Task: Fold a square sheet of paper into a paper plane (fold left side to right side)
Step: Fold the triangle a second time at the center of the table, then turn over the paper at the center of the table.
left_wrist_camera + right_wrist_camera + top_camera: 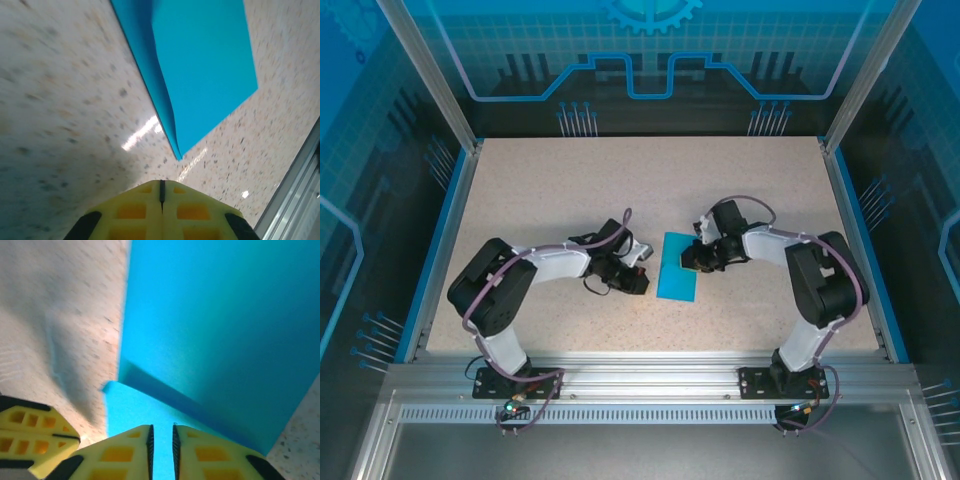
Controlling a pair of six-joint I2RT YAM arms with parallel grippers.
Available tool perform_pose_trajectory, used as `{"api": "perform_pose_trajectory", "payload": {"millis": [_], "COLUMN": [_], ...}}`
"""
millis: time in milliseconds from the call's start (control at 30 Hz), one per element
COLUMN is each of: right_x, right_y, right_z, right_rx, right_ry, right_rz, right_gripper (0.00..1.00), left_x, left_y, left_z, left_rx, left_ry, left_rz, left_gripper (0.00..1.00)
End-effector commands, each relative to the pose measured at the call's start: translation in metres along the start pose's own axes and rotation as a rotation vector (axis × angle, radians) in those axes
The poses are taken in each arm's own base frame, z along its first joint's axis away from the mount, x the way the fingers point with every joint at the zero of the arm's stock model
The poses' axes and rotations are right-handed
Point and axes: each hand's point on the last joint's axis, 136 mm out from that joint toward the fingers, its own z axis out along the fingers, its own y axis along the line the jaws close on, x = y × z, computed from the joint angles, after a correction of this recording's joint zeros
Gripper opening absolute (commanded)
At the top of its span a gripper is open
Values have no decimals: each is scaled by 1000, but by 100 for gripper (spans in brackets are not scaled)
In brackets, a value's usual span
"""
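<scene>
1. As seen from overhead, the blue sheet of paper (678, 272) lies on the speckled table (570, 190) as a narrow rectangle between the two sets of fingers. The left gripper (640, 282) sits just beside its left long edge, and the right gripper (693, 262) sits over its right long edge.
2. Left fingers, state: clenched. In the left wrist view the two yellow fingers of the left gripper (161, 184) meet along a thin dark seam, with nothing between them.
3. Left fingers, position: the sheet of paper (205, 70) lies ahead of the tips and apart from them. Its nearest corner points back toward the seam, and bare table (60, 100) fills the gap.
4. Paper layers: two layers show along the edge nearest the left fingers. The upper layer is not pressed flat there and arches slightly over the lower one.
5. Right fingers, state: released. In the right wrist view the right gripper (161, 429) shows a narrow slit between its tips, with blue visible through it.
6. Right fingers, position: the sheet of paper (225, 330) lies directly under and ahead of the tips. A paler layer, its corner just ahead and left of the tips, sits nearest; a darker layer lies beyond it.
7. The table (65, 305) lies to the left of the right fingers.
</scene>
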Motion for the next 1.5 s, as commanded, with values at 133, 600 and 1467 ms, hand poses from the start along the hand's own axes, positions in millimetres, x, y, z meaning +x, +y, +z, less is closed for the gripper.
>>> {"api": "perform_pose_trajectory", "payload": {"millis": [133,600,1467], "right_x": [-24,6,16], "right_y": [9,-5,-13], "right_z": [-45,-56,-57], "right_rx": [79,111,98], "right_ry": [-211,-240,-223], "right_rz": [-89,-57,-39], "right_gripper": [44,55,55], "left_x": [-54,-80,-82], "left_y": [-17,-10,-5], "left_z": [-7,27,28], "left_rx": [49,-7,-75], "left_ry": [-101,-45,-46], "left_rz": [43,107,143], "left_gripper": [27,41,13]}}
